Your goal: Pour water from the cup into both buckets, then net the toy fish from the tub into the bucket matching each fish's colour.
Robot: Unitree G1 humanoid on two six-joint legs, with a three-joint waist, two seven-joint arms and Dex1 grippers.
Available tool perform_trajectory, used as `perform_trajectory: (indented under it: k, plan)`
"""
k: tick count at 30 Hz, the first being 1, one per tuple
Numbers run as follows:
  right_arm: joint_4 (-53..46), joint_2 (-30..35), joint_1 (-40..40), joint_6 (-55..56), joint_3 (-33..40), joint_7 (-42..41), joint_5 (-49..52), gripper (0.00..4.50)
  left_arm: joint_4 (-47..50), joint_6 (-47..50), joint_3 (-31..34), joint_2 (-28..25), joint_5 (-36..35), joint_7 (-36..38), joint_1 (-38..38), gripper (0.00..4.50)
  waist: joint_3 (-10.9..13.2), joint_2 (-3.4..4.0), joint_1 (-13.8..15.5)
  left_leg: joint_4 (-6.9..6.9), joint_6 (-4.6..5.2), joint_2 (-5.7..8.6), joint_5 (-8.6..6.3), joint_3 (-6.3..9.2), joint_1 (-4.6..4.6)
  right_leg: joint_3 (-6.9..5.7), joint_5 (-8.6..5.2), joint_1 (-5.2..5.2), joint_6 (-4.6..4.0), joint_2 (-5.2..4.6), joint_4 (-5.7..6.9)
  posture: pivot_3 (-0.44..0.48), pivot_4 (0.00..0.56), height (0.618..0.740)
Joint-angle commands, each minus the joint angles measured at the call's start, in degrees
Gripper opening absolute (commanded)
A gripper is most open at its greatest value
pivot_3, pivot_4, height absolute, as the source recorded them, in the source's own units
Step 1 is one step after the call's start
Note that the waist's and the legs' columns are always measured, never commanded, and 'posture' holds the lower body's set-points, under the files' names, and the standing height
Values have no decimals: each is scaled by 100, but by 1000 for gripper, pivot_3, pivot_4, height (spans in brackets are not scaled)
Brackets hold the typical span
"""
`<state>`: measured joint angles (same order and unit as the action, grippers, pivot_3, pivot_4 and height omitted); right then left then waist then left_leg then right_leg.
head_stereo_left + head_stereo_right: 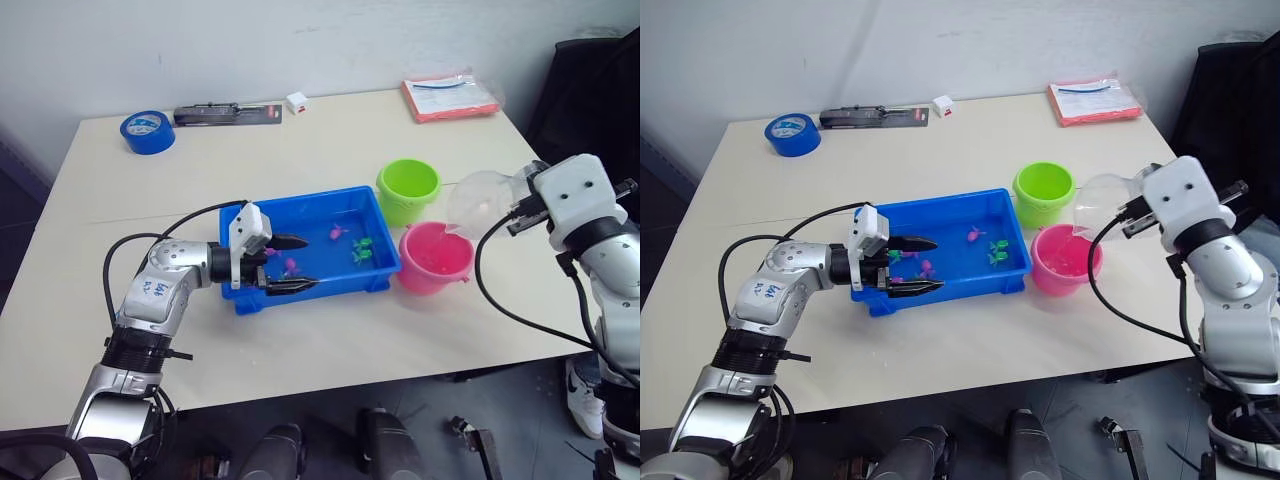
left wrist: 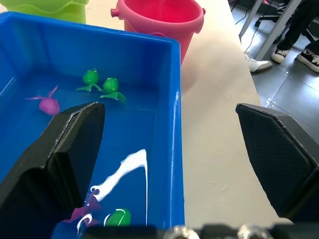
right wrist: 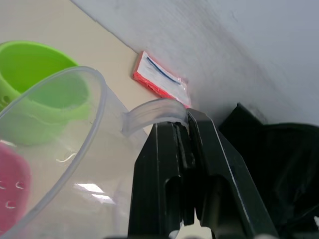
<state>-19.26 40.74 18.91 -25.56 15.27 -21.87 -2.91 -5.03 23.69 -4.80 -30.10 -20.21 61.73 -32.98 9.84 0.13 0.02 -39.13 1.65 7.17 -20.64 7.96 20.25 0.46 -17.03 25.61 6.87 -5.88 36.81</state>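
Note:
The clear cup [image 1: 480,200] is tipped on its side with its spout over the pink bucket [image 1: 436,258]. My right gripper [image 3: 182,119] is shut on the cup's handle. The lime green bucket [image 1: 408,190] stands just behind the pink one, both against the right end of the blue tub [image 1: 310,197]. Pink fish [image 1: 335,234] and green fish [image 1: 362,248] lie in the tub's shallow water. My left gripper [image 1: 296,264] is open at the tub's left front corner, with one finger [image 2: 60,149] over the water and the other over the table outside the front wall.
Along the table's back edge lie a blue tape roll [image 1: 148,132], a black tool in a package [image 1: 228,113], a small white box [image 1: 297,102] and a red packet [image 1: 450,97]. A dark chair [image 1: 590,90] stands past the table's right edge.

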Motion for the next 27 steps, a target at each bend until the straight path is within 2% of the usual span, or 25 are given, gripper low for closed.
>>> perform_trajectory:
  k: [1,5,10,15,21,27]
  plan:
    - [-57,-33,196,-135,316,60,218,692,200,120,234,-40,-190,-92,-3,4500,0,0,1,0,0,0,0,1,0,-1,0,0,0,0,0,0,150,740]
    - [122,-136,552,-479,339,121,433,692,123,384,484,-1,-364,-298,-151,4500,0,0,-13,-3,0,1,0,-1,0,0,0,0,0,-1,2,0,150,740]
    - [712,-367,1516,-1159,180,371,602,692,-256,464,650,-121,-260,-513,-352,4500,0,0,-25,-3,-1,-1,0,-3,-1,-2,0,2,0,1,5,0,150,740]
    - [1414,-642,2239,-1259,-100,651,487,692,-171,624,698,-122,-213,-814,-316,4500,0,0,-24,1,0,1,0,-4,2,-2,0,6,0,-2,4,0,150,740]
    - [2344,-883,2885,-877,-564,923,243,692,-25,725,745,-169,-243,-972,-188,4500,0,0,-38,-1,-1,-1,0,-5,2,-2,0,11,0,-2,9,0,150,740]
    - [3675,-988,3659,-17,-1124,1194,-184,692,184,723,841,-260,-269,-1090,60,4500,0,0,-153,0,0,1,0,-10,3,-8,0,14,-1,-2,10,0,150,740]
